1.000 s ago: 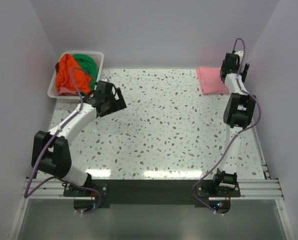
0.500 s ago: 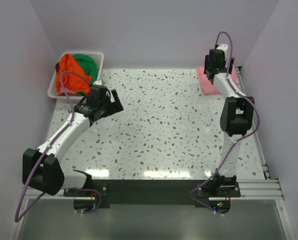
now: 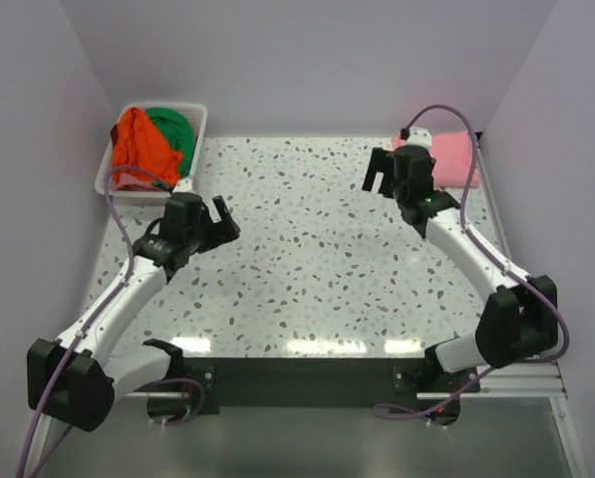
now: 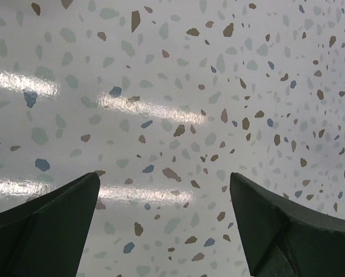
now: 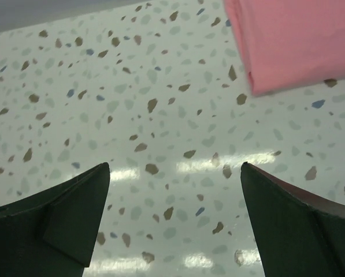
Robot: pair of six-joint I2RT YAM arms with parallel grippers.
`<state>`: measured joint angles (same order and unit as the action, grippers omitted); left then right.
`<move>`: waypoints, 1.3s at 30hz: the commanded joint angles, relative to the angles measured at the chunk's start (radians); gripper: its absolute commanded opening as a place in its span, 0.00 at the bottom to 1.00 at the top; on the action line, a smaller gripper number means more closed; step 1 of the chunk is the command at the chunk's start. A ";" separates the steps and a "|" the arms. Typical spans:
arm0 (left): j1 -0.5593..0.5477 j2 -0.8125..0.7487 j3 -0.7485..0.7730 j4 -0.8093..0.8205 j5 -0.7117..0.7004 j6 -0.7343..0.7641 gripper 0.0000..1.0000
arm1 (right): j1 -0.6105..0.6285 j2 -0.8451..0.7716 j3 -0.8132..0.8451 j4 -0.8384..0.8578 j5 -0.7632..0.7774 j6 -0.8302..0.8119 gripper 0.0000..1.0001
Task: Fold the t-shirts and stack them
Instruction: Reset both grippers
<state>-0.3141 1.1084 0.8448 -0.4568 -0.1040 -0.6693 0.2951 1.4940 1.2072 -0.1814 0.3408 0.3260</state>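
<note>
Since a second ago, your right claw has come away from the pink shirt. It was above the far right corner, and now it hangs over the bare desk, just left of the shirt. Your left claw has also drawn back from the basket toward the near side.

Both claws have their fingers spread wide and hold nothing. In each wrist view only the speckled desk shows between the two fingers.

The pink shirt is folded into a flat, smooth rectangle and lies in the far right corner of the desk. The right wrist view shows its folded edge and one corner. The orange shirt and the green shirt lie crumpled together in the white basket at the far left corner, with the orange one on the left and the green one to its right.
</note>
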 commanded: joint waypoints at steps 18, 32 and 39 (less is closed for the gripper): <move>0.006 -0.156 -0.082 -0.002 -0.088 -0.049 1.00 | 0.082 -0.682 -0.552 -0.113 -0.365 0.061 0.99; 0.006 -0.159 -0.089 -0.003 -0.111 -0.061 1.00 | 0.082 -0.680 -0.580 -0.041 -0.349 0.085 0.99; 0.006 -0.148 -0.085 0.000 -0.112 -0.059 1.00 | 0.084 -0.641 -0.574 -0.043 -0.344 0.093 0.99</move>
<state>-0.3141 0.9573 0.7589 -0.4740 -0.1951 -0.7204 0.3786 0.8406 0.6300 -0.2695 0.0044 0.4076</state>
